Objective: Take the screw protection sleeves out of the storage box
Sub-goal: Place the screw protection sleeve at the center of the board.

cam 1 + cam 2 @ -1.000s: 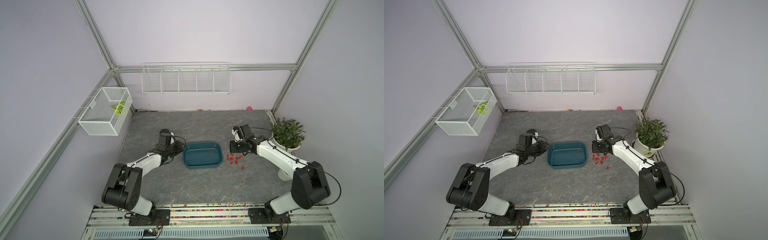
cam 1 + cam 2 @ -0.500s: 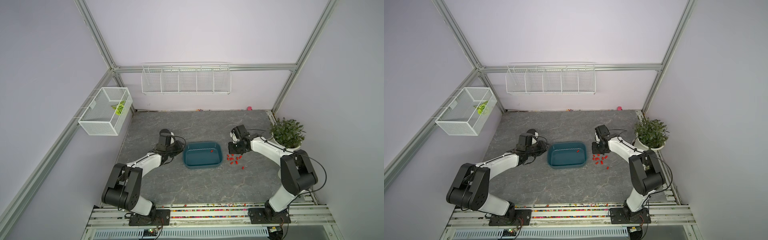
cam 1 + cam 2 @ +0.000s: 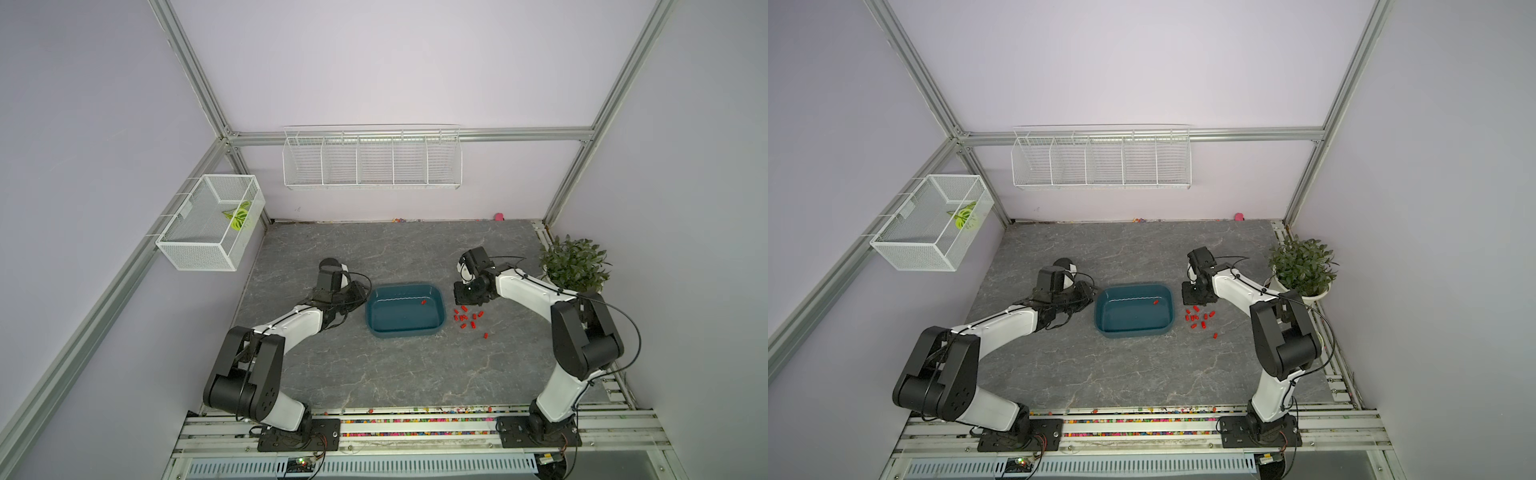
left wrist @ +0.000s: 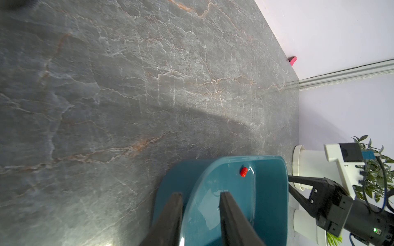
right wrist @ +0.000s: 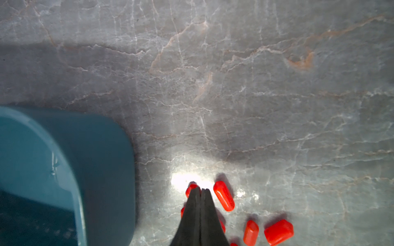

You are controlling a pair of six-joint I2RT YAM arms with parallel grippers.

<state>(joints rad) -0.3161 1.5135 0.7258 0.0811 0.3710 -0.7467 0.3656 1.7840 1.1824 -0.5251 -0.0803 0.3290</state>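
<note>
Grey marbled worktop (image 3: 374, 374) underneath everything. In the middle of it, the teal storage box (image 3: 395, 318): shallow, rigid, glossy inside. At the box's left wall, the left gripper (image 4: 200, 193), one finger outside and one inside, part open astride the rim without gripping it. To the right of the box, the right gripper (image 5: 200, 190), pressed together with nothing between the fingers, tip low over the pile. Just right of the box, on the worktop, about a dozen red sleeves (image 3: 469, 321), loosely scattered, some touching. Inside the box, toward the far right corner, a single sleeve (image 3: 423, 302) left, lying on its side on the slick floor.

Probably feather-light, smooth plastic, round in section, so likely to roll or skid away at a nudge and to pop out of a skewed pinch. Probably firm enough for a light squeeze, though hollow, so no call for force. Best taken across the middle of the short barrel, fingers square to its long axis, opened only a little wider than the sleeve. Needs a steep approach, with the far and right walls close by and crowding the fingers.
</note>
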